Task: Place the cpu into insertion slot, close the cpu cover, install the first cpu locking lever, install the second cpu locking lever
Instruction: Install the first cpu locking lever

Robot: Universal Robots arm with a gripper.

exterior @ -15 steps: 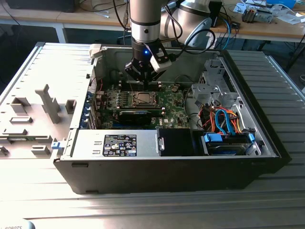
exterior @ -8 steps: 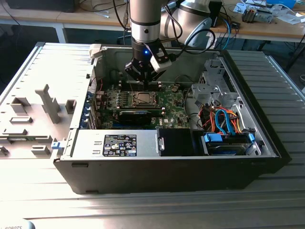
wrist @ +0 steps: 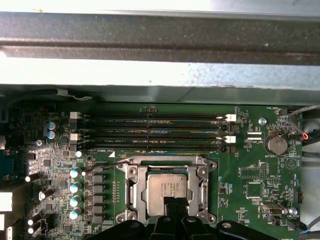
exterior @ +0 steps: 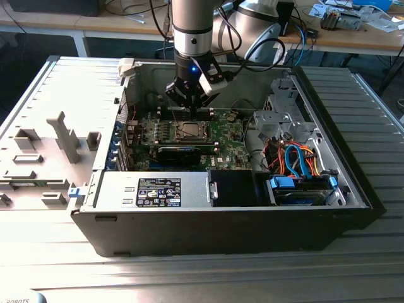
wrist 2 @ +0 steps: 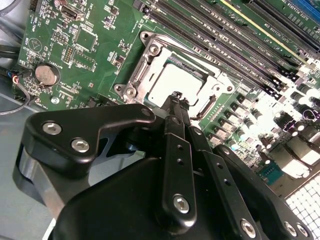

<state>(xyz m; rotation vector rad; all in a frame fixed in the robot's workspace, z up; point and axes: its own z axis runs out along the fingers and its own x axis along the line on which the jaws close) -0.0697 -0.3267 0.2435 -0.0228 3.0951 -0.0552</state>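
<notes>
- The cpu (wrist: 166, 187), a flat square chip with a dull silver-grey metal lid bearing small print too fine to be made out, is seen seated in the insertion slot (wrist 2: 150, 92).
- The cpu cover (wrist: 135, 192), a thin silver metal frame with a square window, is laid flat around the chip.
- The gripper (wrist 2: 176, 100), black with bolted links, is held just above the chip's edge; its jaws are drawn together, with nothing clamped.
- Long black memory slots (wrist: 150, 132) are set beside the socket on the green motherboard (wrist: 252, 175).
- A round coin battery (wrist: 275, 144) is mounted on the board.
- The open black computer case (exterior: 221, 230) is set on a ribbed grey worktop (exterior: 208, 278).
</notes>
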